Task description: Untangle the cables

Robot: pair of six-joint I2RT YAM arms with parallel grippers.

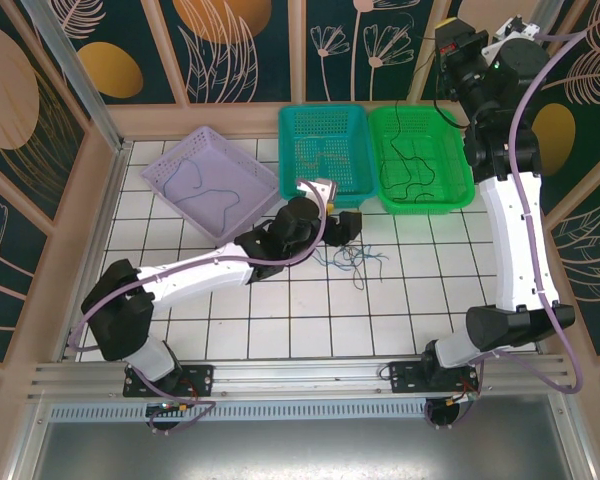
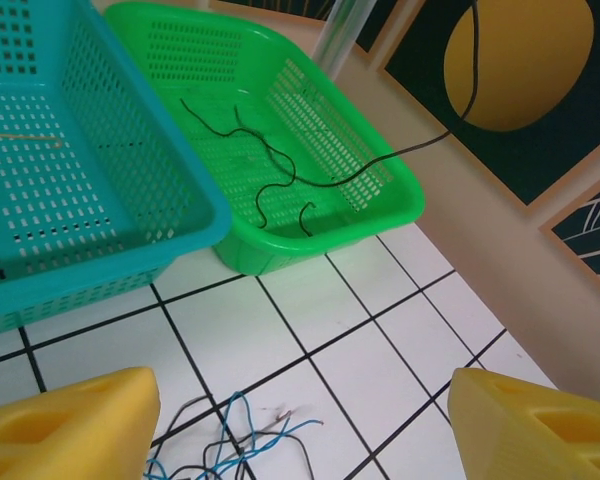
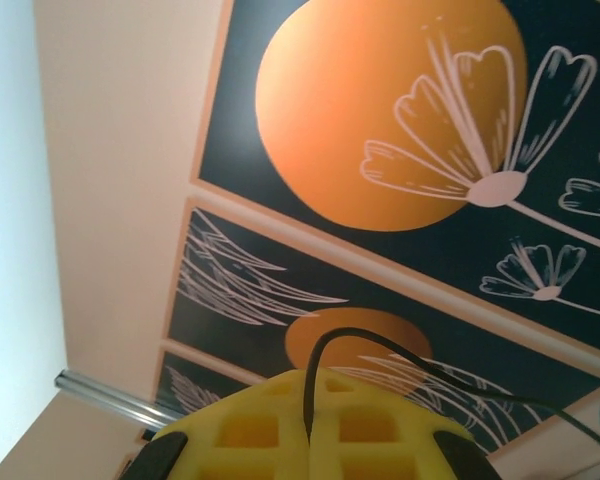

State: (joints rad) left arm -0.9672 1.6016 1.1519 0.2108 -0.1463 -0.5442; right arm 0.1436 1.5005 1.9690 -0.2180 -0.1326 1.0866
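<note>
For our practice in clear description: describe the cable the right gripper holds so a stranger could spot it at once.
At the far right of the table stands a bright green basket. A thin black cable runs up out of it to the right gripper. Unlike the other cables, it hangs in the air.

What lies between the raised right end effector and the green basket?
A single black cable, pinched in the shut right end effector, runs down into the green basket. The left wrist view shows it best.
</note>
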